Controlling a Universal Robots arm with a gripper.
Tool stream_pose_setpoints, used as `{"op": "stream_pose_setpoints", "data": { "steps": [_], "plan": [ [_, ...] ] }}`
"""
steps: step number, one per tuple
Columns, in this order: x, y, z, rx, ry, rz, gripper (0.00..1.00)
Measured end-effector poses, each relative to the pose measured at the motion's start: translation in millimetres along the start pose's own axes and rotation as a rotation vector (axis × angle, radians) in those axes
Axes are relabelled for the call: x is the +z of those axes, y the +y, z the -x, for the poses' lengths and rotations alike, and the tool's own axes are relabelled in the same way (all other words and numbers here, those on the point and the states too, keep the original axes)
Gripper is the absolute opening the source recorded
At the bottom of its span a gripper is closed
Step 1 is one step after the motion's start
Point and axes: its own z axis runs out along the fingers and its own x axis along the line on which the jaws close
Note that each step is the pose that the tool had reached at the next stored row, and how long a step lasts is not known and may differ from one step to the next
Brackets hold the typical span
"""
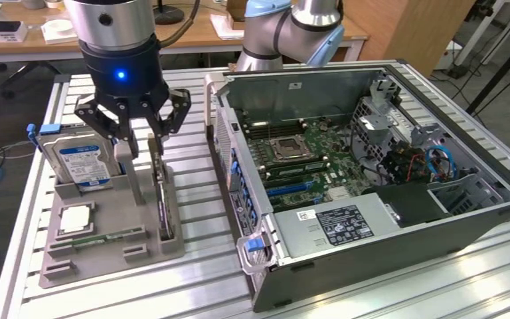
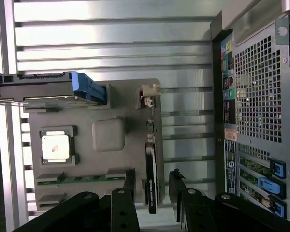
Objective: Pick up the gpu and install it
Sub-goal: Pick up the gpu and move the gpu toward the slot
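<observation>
- The gripper [image 1: 140, 147] [image 2: 153, 186] points straight down from a vertical wrist, its black body showing a lit blue light [image 1: 120, 74].
- Its jaws are parted, and the fingers [image 2: 130, 186] stand one on each side of the gpu with a gap on both sides, so nothing is held.
- The gpu [image 1: 161, 199] [image 2: 152, 174] stands on its long edge in a slot of a grey tray [image 1: 122, 212] [image 2: 87, 159]. It sits along the tray's edge that faces the computer.
- It is a thin, dark card seen edge-on, with a pale metal bracket [image 2: 149, 94] at the end away from the fingers.
- A memory stick [image 1: 104, 237] [image 2: 79, 179] stands on its long edge in the same tray.
- A processor chip [image 1: 75, 219] [image 2: 55, 147] sits in a square pocket beside it.
- A silver hard drive [image 1: 78, 159] [image 2: 48, 92] with a blue label and blue rails stands upright at the tray's far end from the card.
- The tray rests on a ribbed metal table [image 1: 202, 279] [image 2: 111, 38].
- Beside it, to the exterior view's right, a computer case [image 1: 397, 246] [image 2: 258, 96] lies open with its green board facing up.
- Behind the case rise the arm's pale blue-grey joints [image 1: 281, 33], and beyond them stands a wooden desk [image 1: 193, 33].
</observation>
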Motion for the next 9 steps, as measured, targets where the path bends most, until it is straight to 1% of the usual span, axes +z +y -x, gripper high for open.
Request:
{"op": "stream_pose_setpoints", "data": {
  "steps": [9],
  "plan": [
    [6.9, -0.3, -0.2, 0.000, 0.0000, 0.0000, 0.42]
  ]
}}
